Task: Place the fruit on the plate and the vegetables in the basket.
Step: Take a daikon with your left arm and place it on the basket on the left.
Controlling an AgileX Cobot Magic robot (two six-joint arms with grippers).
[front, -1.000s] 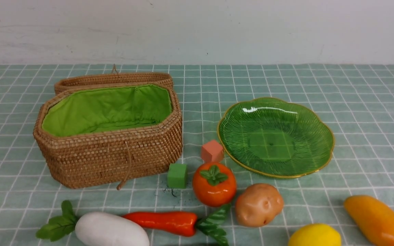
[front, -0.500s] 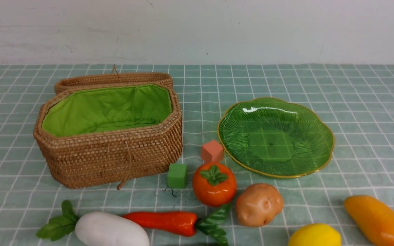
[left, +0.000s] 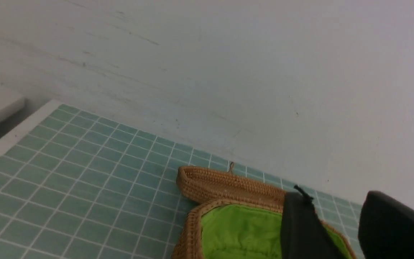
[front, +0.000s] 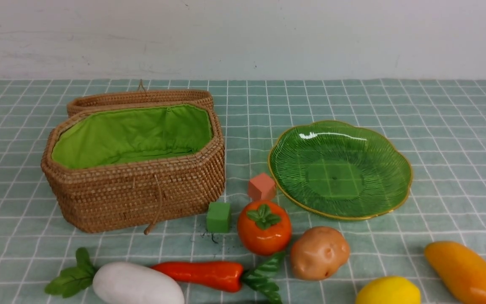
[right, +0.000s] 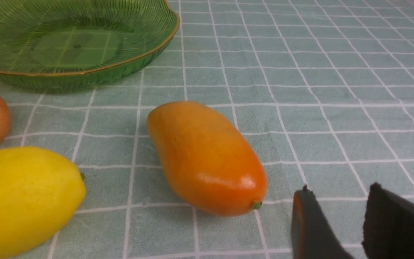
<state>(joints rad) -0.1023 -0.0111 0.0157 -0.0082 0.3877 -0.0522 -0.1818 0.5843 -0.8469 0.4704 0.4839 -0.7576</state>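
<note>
Nothing has moved; your sorting hasn't begun.
Left pincer (left: 336, 196) and right pincer (right: 340, 189) gape empty; ribbed green glass plate (front: 340, 169) lies bare.

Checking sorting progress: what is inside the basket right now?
Inside the basket only its green lining shows, nothing else. Its front wall hides the nearest strip of floor.

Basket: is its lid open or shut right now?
Open. The lid lies flipped back behind the basket, and the green lining is exposed in the front view.
</note>
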